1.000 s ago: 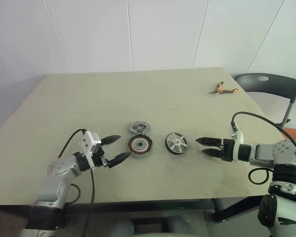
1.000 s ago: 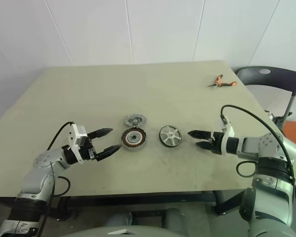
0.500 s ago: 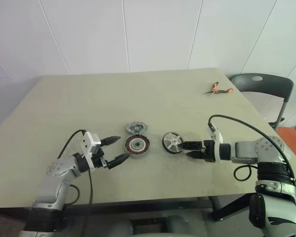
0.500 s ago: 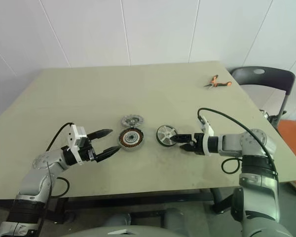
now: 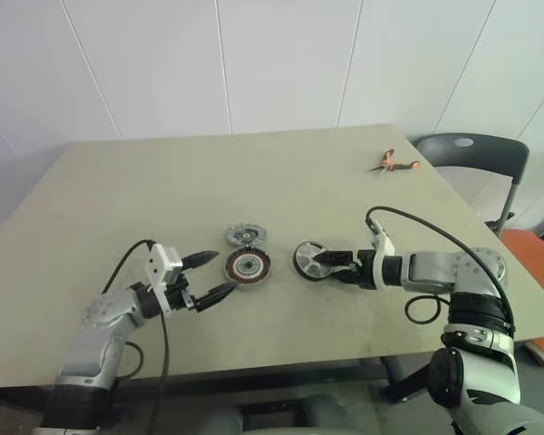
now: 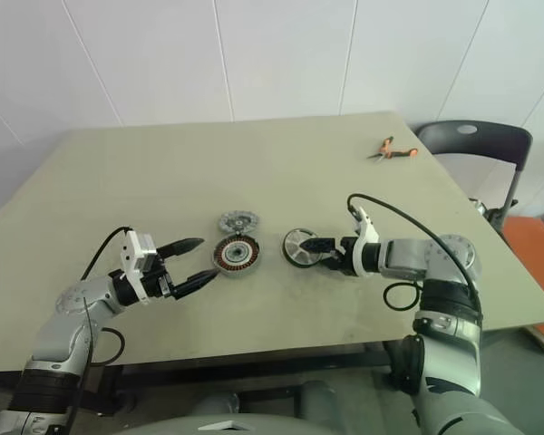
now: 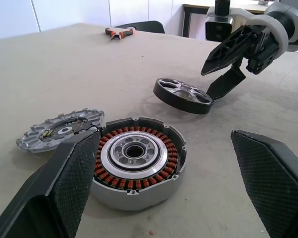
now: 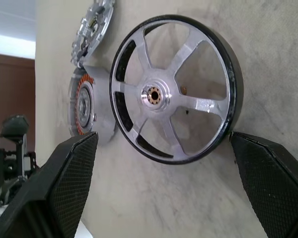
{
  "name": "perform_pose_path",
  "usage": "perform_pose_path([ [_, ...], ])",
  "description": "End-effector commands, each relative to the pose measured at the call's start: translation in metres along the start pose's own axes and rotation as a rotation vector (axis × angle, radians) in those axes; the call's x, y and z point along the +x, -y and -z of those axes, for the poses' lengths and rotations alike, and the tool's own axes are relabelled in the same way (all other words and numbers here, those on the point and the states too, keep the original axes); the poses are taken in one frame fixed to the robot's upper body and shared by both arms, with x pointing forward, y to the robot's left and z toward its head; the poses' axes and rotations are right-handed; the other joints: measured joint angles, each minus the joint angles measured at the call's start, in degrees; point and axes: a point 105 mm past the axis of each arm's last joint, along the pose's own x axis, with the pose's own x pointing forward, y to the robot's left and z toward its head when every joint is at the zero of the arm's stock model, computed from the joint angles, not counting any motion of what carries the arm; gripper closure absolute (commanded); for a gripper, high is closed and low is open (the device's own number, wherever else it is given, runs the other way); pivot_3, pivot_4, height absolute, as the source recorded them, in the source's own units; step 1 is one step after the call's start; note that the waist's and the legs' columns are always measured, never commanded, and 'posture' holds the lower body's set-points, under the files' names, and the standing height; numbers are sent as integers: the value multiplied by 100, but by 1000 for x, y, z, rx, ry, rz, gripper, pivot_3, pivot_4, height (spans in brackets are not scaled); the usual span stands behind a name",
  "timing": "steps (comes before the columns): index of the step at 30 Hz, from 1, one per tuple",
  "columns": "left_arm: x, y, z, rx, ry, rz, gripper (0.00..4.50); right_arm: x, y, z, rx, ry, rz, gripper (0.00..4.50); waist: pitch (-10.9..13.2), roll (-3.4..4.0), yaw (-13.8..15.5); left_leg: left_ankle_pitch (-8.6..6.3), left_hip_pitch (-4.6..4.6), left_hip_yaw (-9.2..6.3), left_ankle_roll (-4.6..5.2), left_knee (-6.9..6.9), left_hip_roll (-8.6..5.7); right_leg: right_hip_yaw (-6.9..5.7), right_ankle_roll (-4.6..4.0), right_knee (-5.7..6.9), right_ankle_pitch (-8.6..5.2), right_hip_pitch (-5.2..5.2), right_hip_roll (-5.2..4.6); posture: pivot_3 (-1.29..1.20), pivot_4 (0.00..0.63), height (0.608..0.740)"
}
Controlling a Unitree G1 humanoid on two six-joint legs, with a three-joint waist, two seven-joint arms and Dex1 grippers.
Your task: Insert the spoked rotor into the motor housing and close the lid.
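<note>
Up close, the right wrist view shows the right claw (image 8: 161, 188) spread wide around the spoked rotor (image 8: 176, 89), gripping nothing; a second ago it hung well clear. Beside the rotor on the tabletop (image 5: 281, 181) sit the motor housing (image 5: 247, 265) and lid (image 5: 244, 237). The left claw (image 5: 213, 275) gapes empty.

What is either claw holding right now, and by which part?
Nothing. The right claw is open around the rim of the black ring with silver spokes, not closed on it. The left claw is open beside the copper-wound silver housing.
</note>
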Motion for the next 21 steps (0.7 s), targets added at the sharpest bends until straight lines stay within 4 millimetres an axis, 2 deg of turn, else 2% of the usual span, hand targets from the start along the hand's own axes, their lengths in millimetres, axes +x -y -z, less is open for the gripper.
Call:
perform_pose_path([
  [1, -2, -2, -8, 35, 24, -7, 0, 10, -6, 6, 5, -31, -15, 46, 0, 0, -2, 0, 0, 0, 0, 0, 0, 0, -1, 0, 0, 0, 0, 0, 0, 740],
  [3, -2, -2, -9, 36, 23, -9, 0, 10, -5, 7, 9, -34, -12, 46, 0, 1, -2, 0, 0, 0, 0, -2, 1, 0, -1, 0, -1, -1, 1, 0, 0, 740],
  [6, -2, -3, -9, 36, 21, -11, 0, 10, -4, 7, 13, -34, -8, 610, 2, 3, -1, 0, 1, 0, 0, -2, 1, 0, -2, -1, -2, -4, 1, 0, 0, 740],
  [14, -2, -4, -8, 37, 20, -11, 0, 8, -4, 5, 21, -31, -10, 3338, 12, 20, 27, -1, -23, 2, 2, -13, -1, -1, -14, -6, 15, -45, -3, 0, 0, 740],
  [16, -1, -4, -8, 37, 19, -11, 0, 8, -4, 5, 24, -32, -13, 3815, 11, 20, 22, -3, -18, 3, 5, -14, -1, 0, -15, -9, 16, -39, -3, 0, 0, 740],
  [18, -1, -4, -8, 36, 18, -12, 0, 9, -4, 7, 23, -45, -20, 4103, 12, 21, 30, -3, -12, 2, 5, -12, -1, -1, 2, -10, 4, -31, -3, 0, 0, 740],
  [21, -2, -5, -7, 35, 15, -13, 0, 9, -4, 9, 21, -54, -23, 4104, 12, 22, 25, -3, -11, 2, 5, -6, -1, -1, 1, -10, 1, -28, -3, 0, 0, 740],
])
